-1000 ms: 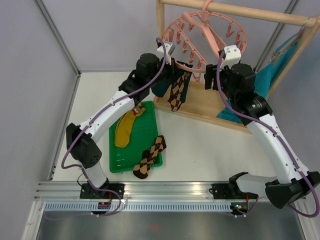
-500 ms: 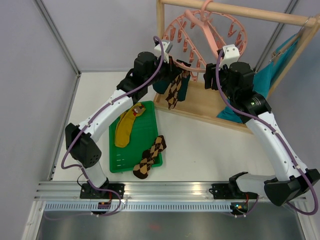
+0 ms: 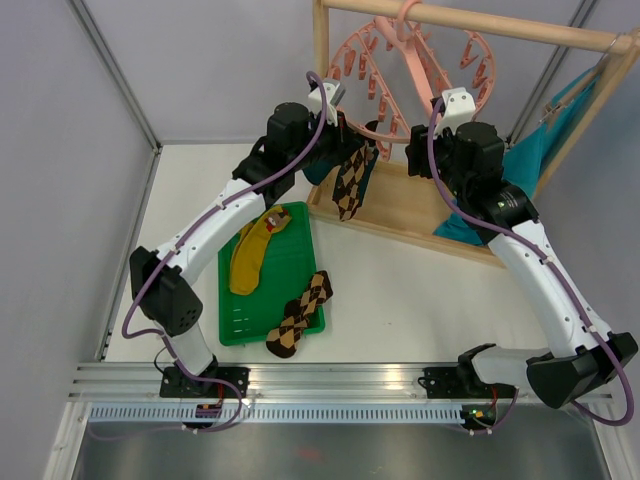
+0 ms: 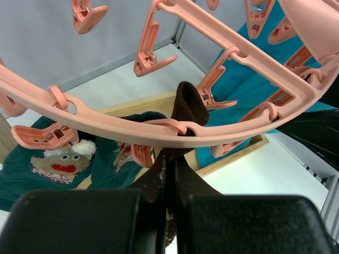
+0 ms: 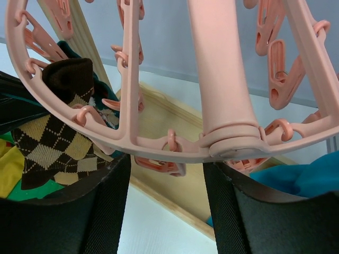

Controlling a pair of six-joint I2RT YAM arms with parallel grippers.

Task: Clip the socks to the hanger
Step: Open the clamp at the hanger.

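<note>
The pink round hanger (image 3: 415, 60) hangs from the wooden rail. My left gripper (image 3: 348, 132) is shut on a brown argyle sock (image 3: 350, 180) and holds it up at the ring's near rim. In the left wrist view the sock's dark cuff (image 4: 190, 103) pokes up behind the rim (image 4: 249, 58), beside a clip (image 4: 214, 95), above my left gripper (image 4: 170, 174). Teal Christmas socks (image 4: 58, 159) hang just behind. My right gripper (image 5: 165, 174) stands open under the rim (image 5: 159, 148), a dangling clip (image 5: 159, 165) between its fingers, untouched. The held argyle sock (image 5: 50, 143) shows at its left.
A green tray (image 3: 290, 250) on the table holds a mustard sock (image 3: 248, 258) and a second argyle sock (image 3: 300, 315). The wooden rack's base (image 3: 400, 205) lies under the hanger. A turquoise cloth (image 3: 525, 150) hangs at the rack's right post.
My right gripper's jaws have narrowed and it has shifted slightly left under the rim. My left gripper has raised the argyle sock a little toward the ring, which has tilted.
</note>
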